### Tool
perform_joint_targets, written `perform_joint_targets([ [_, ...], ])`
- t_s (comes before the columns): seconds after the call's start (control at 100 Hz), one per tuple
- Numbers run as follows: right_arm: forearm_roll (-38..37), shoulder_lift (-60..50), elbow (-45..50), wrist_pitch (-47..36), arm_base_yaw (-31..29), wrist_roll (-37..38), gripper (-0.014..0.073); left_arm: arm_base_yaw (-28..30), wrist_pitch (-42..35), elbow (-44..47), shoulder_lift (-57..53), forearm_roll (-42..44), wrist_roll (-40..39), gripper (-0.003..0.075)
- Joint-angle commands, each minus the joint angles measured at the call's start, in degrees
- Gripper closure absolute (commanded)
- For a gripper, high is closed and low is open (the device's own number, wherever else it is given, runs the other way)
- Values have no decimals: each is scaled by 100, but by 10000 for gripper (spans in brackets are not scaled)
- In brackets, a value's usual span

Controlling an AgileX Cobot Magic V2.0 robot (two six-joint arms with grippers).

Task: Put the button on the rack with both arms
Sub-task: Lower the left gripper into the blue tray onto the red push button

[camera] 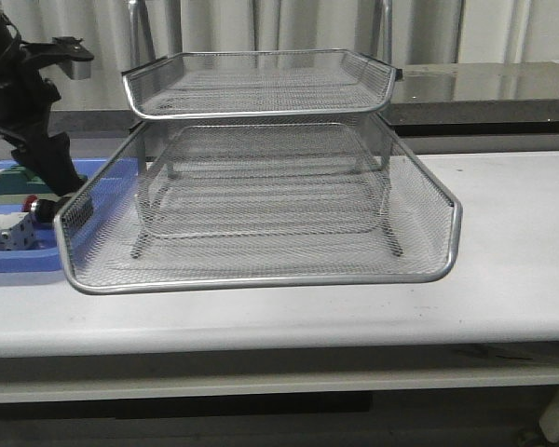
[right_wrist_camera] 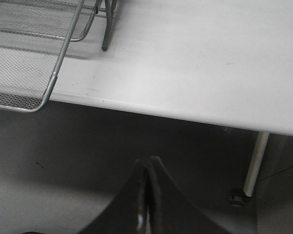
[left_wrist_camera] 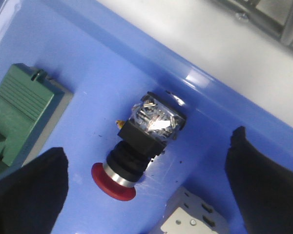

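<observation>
Matte-black left end effector (left_wrist_camera: 146, 190) straddles glossy red-capped button (left_wrist_camera: 136, 151) on blue tray (left_wrist_camera: 107, 63).

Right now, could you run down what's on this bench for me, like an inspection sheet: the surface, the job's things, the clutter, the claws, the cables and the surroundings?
Surface: white table, bare right of the rack.
Job's things: button lying on its side in the blue tray; rack standing mid-table, tiers holding nothing.
Clutter: green-topped block and white block in the same tray.
Claws: left claw open, fingers either side of the button, not touching it; right claw shut, holding nothing, off the table's front edge.
Cables: nothing seen.
Surroundings: dark counter behind the table; pale wall panels beyond.
</observation>
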Motion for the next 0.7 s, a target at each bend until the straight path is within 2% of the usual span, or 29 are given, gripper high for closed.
perform_joint_targets([
  [0.0, -30, 26, -189, -338, -24, 9, 664, -28, -232, -193, -257, 40, 40, 103],
  [0.69, -30, 26, -189, -338, -24, 9, 664, -28, -816, -193, 300, 121, 276, 103],
])
